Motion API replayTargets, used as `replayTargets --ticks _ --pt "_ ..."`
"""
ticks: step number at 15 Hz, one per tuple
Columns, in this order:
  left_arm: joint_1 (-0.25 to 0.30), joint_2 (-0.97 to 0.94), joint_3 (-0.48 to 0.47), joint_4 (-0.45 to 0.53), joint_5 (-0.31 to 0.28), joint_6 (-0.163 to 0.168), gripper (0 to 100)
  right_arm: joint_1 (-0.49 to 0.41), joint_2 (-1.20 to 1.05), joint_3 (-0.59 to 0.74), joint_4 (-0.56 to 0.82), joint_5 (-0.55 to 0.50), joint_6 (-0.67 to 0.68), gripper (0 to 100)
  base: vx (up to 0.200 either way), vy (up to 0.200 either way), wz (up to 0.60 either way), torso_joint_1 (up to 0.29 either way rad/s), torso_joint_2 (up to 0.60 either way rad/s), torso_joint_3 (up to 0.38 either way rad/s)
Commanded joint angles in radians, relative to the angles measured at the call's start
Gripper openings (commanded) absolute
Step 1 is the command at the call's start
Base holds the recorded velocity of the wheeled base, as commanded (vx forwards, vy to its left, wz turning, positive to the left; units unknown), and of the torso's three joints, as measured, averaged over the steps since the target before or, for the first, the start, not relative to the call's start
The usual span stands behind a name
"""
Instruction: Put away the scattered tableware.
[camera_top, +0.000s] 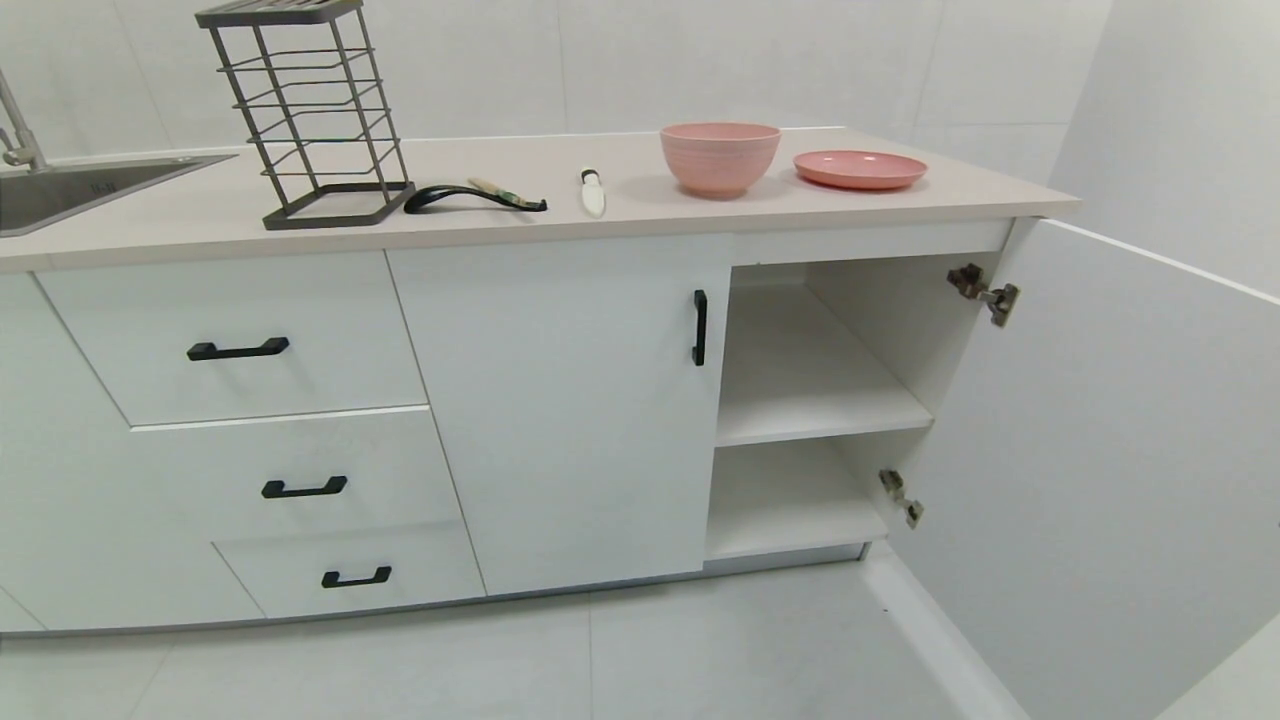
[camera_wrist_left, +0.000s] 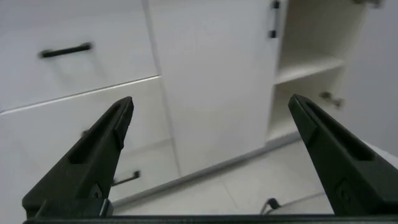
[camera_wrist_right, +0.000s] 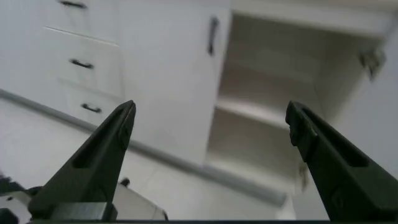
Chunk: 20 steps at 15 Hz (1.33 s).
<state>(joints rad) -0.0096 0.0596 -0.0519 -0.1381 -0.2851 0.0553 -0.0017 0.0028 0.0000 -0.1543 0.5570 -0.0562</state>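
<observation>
On the countertop (camera_top: 700, 215) stand a pink bowl (camera_top: 720, 157) and, to its right, a flat pink plate (camera_top: 860, 169). Left of the bowl lie a small white-handled knife (camera_top: 592, 190) and a black ladle-like utensil (camera_top: 470, 197) with a wooden-handled tool across it. A dark wire dish rack (camera_top: 310, 110) stands further left. My left gripper (camera_wrist_left: 208, 106) is open, low in front of the drawers and the shut cabinet door (camera_wrist_left: 211, 74). My right gripper (camera_wrist_right: 208, 112) is open too, facing the open cabinet's shelves (camera_wrist_right: 261, 112). Neither holds anything.
The right cabinet door (camera_top: 1120, 440) stands swung wide open, showing two bare shelves (camera_top: 810, 400). Three drawers with black handles (camera_top: 238, 349) are shut on the left. A sink (camera_top: 70, 185) is set into the counter at far left. Tiled floor (camera_top: 600, 660) lies in front.
</observation>
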Motion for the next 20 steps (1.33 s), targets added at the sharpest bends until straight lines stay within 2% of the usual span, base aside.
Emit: replayTargets --ticks 1,3,4,5,6,8,9,10,11,13,14,15,20 --pt "0.008 -0.06 0.05 0.058 0.09 0.009 100 0.0 -0.001 0.0 0.091 -0.109 0.015 100 0.0 0.0 0.0 0.0 0.0 0.0" --pt "0.008 -0.06 0.05 0.077 0.193 0.008 100 0.0 -0.001 0.0 0.093 -0.157 0.016 100 0.0 0.0 0.0 0.0 0.0 0.0" --pt "0.008 -0.06 0.05 0.077 0.231 0.009 100 0.0 -0.001 0.0 0.094 -0.239 0.022 100 0.0 0.0 0.0 0.0 0.0 0.0" --pt "0.008 -0.06 0.05 0.077 0.231 0.009 100 0.0 -0.001 0.0 0.094 -0.239 0.022 100 0.0 0.0 0.0 0.0 0.0 0.0" --pt "0.008 -0.06 0.05 0.078 0.245 0.011 100 0.0 -0.001 0.0 0.096 -0.396 0.033 100 0.0 0.0 0.0 0.0 0.0 0.0" --pt "0.01 -0.06 0.05 0.035 0.261 0.055 100 0.0 -0.001 0.0 0.102 -0.468 0.045 100 0.0 0.0 0.0 0.0 0.0 0.0" --pt "0.01 -0.06 0.05 0.003 0.279 0.058 100 0.0 0.0 -0.002 0.17 -0.537 0.044 100 0.0 0.0 0.0 0.0 0.0 0.0" --pt "0.01 -0.06 0.052 0.018 0.285 0.06 100 0.0 -0.001 -0.006 0.182 -0.555 0.05 100 0.0 0.0 0.0 0.0 0.0 0.0" --pt "0.008 -0.06 0.047 0.1 0.276 0.041 100 0.0 -0.001 -0.003 0.16 -0.557 0.052 100 0.0 0.0 0.0 0.0 0.0 0.0" --pt "0.008 -0.06 0.052 0.137 0.219 0.015 100 0.002 -0.001 -0.002 0.159 -0.551 0.056 100 0.0 0.0 0.0 0.0 0.0 0.0" --pt "0.008 -0.06 0.052 0.14 0.211 -0.031 100 0.002 -0.001 -0.002 0.159 -0.551 0.055 100 0.0 0.0 0.0 0.0 0.0 0.0" --pt "0.008 -0.06 0.052 0.138 0.207 -0.025 100 0.002 -0.001 -0.002 0.159 -0.551 0.055 100 0.0 0.0 0.0 0.0 0.0 0.0" --pt "0.008 -0.06 0.052 0.14 0.213 -0.035 100 0.0 -0.001 -0.002 0.159 -0.551 0.056 100 0.0 0.0 0.0 0.0 0.0 0.0"
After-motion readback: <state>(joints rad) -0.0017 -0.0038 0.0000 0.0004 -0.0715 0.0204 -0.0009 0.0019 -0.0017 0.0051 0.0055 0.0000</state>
